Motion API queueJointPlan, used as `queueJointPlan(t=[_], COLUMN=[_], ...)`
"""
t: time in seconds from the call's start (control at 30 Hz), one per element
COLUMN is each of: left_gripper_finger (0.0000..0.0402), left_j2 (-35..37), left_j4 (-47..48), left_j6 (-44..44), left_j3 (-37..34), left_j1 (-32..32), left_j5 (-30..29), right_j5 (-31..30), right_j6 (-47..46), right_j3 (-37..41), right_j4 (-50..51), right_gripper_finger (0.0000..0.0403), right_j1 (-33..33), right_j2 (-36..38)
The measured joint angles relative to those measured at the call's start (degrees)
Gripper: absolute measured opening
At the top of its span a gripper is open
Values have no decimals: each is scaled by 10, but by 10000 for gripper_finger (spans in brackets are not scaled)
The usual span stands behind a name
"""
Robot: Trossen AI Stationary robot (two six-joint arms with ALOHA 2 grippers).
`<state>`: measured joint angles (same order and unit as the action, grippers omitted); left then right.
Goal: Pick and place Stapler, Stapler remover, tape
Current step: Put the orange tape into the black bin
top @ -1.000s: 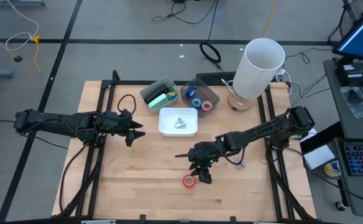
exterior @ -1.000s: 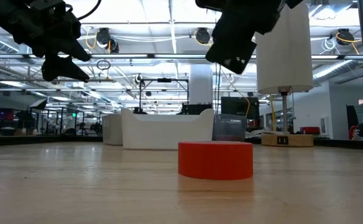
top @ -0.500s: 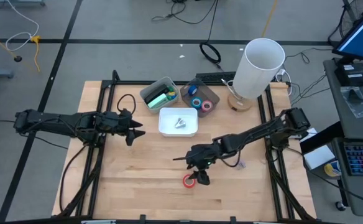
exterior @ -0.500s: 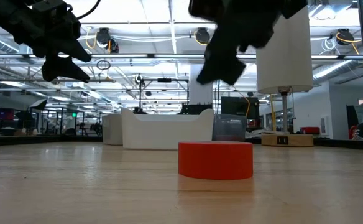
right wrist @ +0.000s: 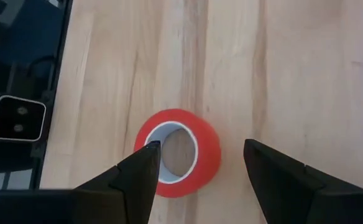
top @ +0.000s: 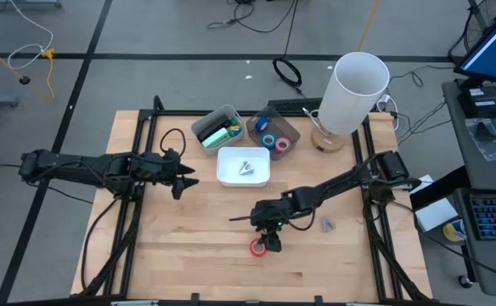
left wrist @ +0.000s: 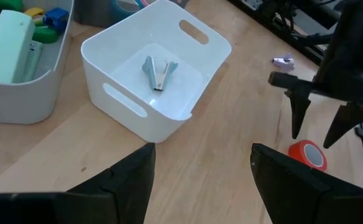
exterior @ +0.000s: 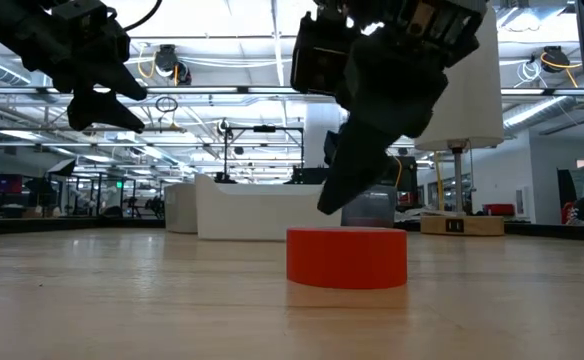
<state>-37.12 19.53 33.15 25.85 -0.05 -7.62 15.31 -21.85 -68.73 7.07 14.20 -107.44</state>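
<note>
A red tape roll (top: 258, 247) (exterior: 347, 257) (right wrist: 178, 152) lies flat on the wooden table near its front edge, pale centre hole facing up. My right gripper (top: 268, 237) (left wrist: 316, 119) (right wrist: 200, 148) hangs just above it, open and pointing down, with one finger over each side of the roll; I see no touch. My left gripper (top: 185, 180) (exterior: 100, 104) waits open above the table's left half, beside the white bin (top: 228, 177). The stapler remover (left wrist: 158, 70) lies in that bin. More tape rolls (top: 273, 141) sit in a dark bin. A green stapler (top: 217, 135) lies in the grey bin.
A tall white cylinder (top: 354, 92) stands on a wooden base at the far right corner. A small purple piece (top: 327, 224) lies on the table right of my right gripper. The three bins cluster at the far middle. Bare wood surrounds the red roll.
My right gripper has come down toward the red tape roll and shifted a little toward the table's left, ending with its fingers just over the roll. The roll has stayed where it was.
</note>
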Motion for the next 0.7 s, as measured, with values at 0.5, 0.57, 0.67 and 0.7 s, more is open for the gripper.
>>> queueJointPlan(t=[0.5,0.57,0.67,0.7], left_gripper_finger=[262,262,262,262], left_j2=[0,0,0,0], left_j4=[0,0,0,0], left_j6=[4,4,4,4], left_j3=[0,0,0,0], left_j1=[0,0,0,0], left_j5=[-5,-5,-5,-5], right_j5=[26,16,15,15], right_j6=[-13,-19,-34,-37], right_j3=[-1,-1,-1,-1], right_j4=[-23,-19,-16,-13], right_gripper_finger=[194,170,119,100], right_j1=[5,5,5,5], right_j2=[-60,-60,-60,-60])
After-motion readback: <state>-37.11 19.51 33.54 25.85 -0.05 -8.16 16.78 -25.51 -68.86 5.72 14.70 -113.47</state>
